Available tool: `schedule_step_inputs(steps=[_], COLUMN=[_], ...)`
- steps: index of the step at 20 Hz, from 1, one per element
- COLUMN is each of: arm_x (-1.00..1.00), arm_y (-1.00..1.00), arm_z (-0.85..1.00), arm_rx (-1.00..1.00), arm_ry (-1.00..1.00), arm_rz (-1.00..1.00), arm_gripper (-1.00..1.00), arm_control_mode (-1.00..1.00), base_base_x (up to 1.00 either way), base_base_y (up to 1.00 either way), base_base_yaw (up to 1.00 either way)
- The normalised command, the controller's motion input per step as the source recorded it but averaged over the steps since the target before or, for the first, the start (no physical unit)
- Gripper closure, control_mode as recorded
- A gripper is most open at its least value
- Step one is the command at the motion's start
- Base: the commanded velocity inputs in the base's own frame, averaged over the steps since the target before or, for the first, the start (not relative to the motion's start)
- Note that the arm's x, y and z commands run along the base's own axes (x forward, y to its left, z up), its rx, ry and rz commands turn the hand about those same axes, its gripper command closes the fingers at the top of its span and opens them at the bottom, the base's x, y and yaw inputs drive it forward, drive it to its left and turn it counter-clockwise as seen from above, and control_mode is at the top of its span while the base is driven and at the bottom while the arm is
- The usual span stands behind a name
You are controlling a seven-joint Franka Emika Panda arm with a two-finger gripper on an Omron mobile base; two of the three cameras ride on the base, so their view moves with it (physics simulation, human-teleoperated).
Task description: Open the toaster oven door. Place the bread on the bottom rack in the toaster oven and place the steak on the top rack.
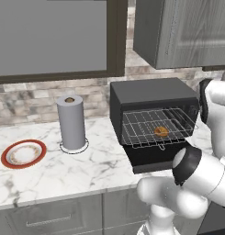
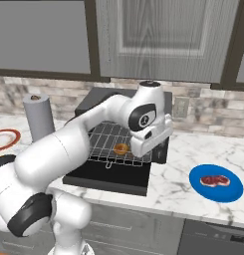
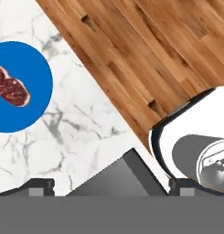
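Golden-brown round bread is sitting on the lower silver wire rack beside the end effector, which is hanging spread and empty; the pinkish-red marbled steak is lying on the blue round plate ahead of it.

Pinkish-red steak on a blue plate — golden-brown bread, black toaster oven, white-grey marbled counter.

Even, soft rendered light; sharp focus, faint shadows.
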Motion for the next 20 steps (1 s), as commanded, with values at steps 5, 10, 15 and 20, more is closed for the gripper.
schedule_step_inputs(steps=[5,10,15,20], arm_x=[-0.19,-0.06,-0.06,0.00], arm_y=[-0.63,-0.68,-0.43,-0.04], arm_z=[-0.03,-0.04,0.00,0.00], arm_rx=[-0.28,-0.12,-0.12,-0.03], arm_ry=[0.11,0.05,0.07,0.02], arm_rz=[0.68,0.67,0.55,0.07], arm_gripper=[-1.00,-1.00,-1.00,-1.00], arm_control_mode=[-1.00,-1.00,-1.00,-1.00], base_base_x=[0.00,0.00,0.00,0.00], base_base_y=[0.00,0.00,0.00,0.00], base_base_yaw=[0.00,0.00,0.00,0.00])
